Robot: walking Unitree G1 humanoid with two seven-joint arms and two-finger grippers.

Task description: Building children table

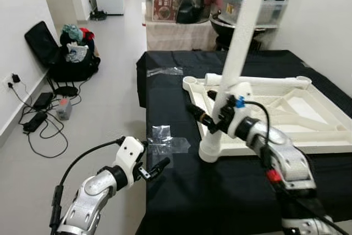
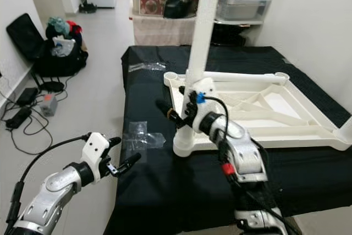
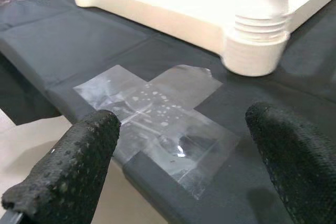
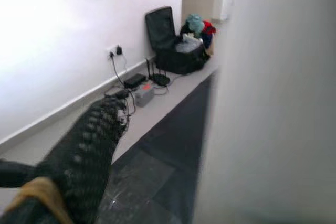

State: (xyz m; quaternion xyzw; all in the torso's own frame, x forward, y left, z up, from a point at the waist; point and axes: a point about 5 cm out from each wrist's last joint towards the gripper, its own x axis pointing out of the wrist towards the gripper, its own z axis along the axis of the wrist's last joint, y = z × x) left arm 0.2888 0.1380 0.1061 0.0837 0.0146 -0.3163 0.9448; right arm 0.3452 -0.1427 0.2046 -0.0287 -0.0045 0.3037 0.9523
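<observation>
White plastic, the upturned table top [image 1: 286, 108] lies on the black cloth [image 1: 187, 196], one leg [image 1: 237, 53] standing upright in its near corner. Our right gripper [image 1: 212, 115] is open at that leg low down; our left gripper [image 1: 155, 169] hangs with fingers apart beside clear tape [image 3: 157, 114].

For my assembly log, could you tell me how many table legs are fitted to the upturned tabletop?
1: one white leg stands upright in the tabletop's near-left corner socket, at the right gripper. Its far corners are bare; the near-right corner is cut off.

Clear tape patch [image 3: 157, 124] on black cloth [image 1: 220, 191], just ahead of left gripper [image 1: 154, 170]. Open suitcase [image 1: 60, 53] far beyond it.
</observation>
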